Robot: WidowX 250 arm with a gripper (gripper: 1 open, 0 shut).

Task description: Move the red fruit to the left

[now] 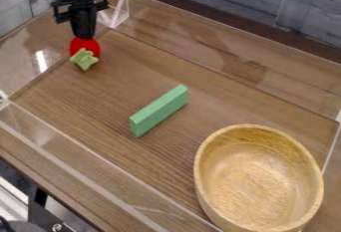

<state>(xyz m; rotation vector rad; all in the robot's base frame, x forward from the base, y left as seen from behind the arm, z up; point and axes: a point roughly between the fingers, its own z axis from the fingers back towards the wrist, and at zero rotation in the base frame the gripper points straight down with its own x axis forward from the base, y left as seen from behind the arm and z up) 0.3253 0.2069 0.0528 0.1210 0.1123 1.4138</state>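
Note:
The red fruit, a small strawberry with its green cap pointing toward the front, lies at the far left of the wooden table. My gripper points straight down right over it. Its dark fingers are pressed together into one narrow tip that reaches the top of the fruit and hides its upper edge. Nothing shows between the fingers. I cannot tell whether the tip touches the fruit or hovers just above it.
A flat green block lies slantwise mid-table. A large wooden bowl sits at the front right. Low clear plastic walls ring the table, close behind and to the left of the fruit.

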